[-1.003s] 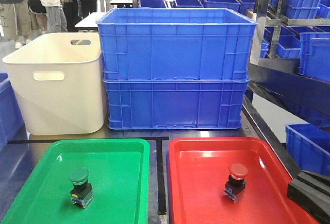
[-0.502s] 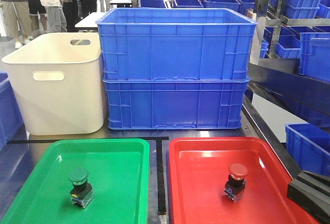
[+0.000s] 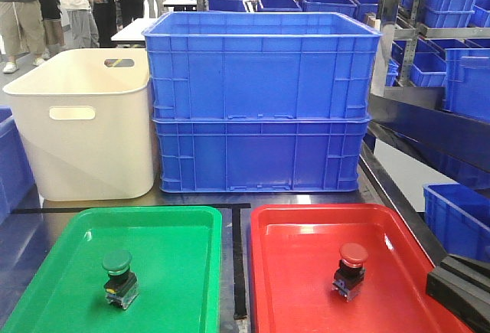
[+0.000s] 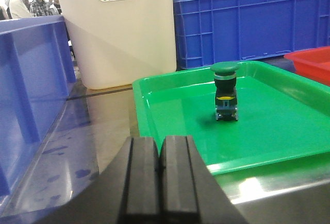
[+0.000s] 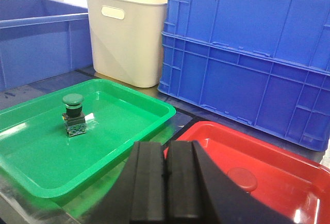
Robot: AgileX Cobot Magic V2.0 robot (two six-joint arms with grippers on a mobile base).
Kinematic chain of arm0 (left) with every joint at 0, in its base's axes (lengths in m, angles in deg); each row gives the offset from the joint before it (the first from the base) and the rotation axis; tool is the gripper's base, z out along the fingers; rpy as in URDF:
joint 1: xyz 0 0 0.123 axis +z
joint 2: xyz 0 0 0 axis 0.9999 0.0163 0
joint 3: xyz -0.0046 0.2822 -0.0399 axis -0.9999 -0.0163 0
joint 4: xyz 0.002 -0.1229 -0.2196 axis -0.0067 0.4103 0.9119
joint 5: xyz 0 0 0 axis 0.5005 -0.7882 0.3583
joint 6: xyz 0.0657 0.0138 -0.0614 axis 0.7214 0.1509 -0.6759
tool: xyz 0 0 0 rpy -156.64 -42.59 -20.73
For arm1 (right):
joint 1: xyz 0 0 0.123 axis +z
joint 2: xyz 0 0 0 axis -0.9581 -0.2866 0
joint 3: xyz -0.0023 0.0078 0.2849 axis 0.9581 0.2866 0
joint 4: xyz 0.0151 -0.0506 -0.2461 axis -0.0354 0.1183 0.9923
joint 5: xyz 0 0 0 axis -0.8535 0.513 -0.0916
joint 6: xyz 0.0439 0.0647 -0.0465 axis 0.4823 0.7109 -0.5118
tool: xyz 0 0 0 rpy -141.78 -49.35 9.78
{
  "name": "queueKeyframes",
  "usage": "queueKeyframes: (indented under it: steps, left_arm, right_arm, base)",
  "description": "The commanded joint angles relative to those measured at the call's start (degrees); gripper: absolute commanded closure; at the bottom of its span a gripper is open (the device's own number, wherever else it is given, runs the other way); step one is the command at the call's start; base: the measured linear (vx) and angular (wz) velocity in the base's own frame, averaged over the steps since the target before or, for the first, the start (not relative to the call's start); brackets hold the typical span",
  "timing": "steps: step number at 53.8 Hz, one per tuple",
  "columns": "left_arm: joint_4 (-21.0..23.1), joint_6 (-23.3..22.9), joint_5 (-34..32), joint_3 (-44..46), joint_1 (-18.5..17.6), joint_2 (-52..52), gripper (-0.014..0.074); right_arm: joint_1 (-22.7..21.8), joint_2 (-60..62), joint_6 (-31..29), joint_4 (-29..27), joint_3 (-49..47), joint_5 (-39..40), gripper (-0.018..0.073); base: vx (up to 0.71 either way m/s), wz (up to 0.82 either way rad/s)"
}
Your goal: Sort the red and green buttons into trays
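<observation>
From my station the biggest things on the bench (image 3: 237,195) are the two stacked blue crates (image 3: 260,103) at the back, with the cream tub (image 3: 84,126) just beside them on the left. In front of those lie the green tray (image 3: 191,272) and the red tray (image 3: 291,287), side by side with a narrow strip of bench between them.

Then the arms. On the left wrist camera my left end effector (image 4: 160,170) sits low at the near edge of the green tray with its fingers pressed together and nothing between them. On the right wrist camera my right end effector (image 5: 165,175) is likewise clenched on nothing, poised by the right-hand rim of the red tray.

Smallest are the buttons. The green button (image 3: 119,278) stands upright inside the green tray, cap up, well clear of the rim. The red button (image 3: 351,270) stands upright inside the red tray; from the right wrist only its cap peeks out past the fingers.

I judge the sort finished: each button rests in its matching tray, neither end effector carries anything, and I see no other buttons loose on the bench. Nothing looks left beyond parking the arms.
</observation>
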State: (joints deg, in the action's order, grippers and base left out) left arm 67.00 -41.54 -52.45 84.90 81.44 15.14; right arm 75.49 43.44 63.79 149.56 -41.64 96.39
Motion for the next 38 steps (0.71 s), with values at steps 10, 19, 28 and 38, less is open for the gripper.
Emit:
queueKeyframes:
  steps: [10, 19, 28, 38]
  left_arm:
    - [0.10, -0.07, -4.58, -0.21, -0.11, -0.81, 0.0602]
    - [0.10, -0.07, -4.58, -0.21, -0.11, -0.81, 0.0602]
    - [0.10, -0.07, -4.58, -0.21, -0.11, -0.81, 0.0602]
    - [0.10, -0.07, -4.58, -0.21, -0.11, -0.81, 0.0602]
  right_arm:
    - [-0.27, -0.27, -2.68, -5.68, -1.58, -4.25, 0.0573]
    - [-0.22, -0.71, -30.62, -34.96, -0.31, -15.38, 0.0573]
    - [2.61, 1.97, -56.06, -84.70, 3.75, -26.33, 0.0573]
    - [2.29, 10.58, -56.06, -111.51, 8.69, -26.33, 0.0573]
  base:
    - [0.00, 0.00]
    - [0.00, 0.00]
    - [0.00, 0.00]
    - [0.00, 0.00]
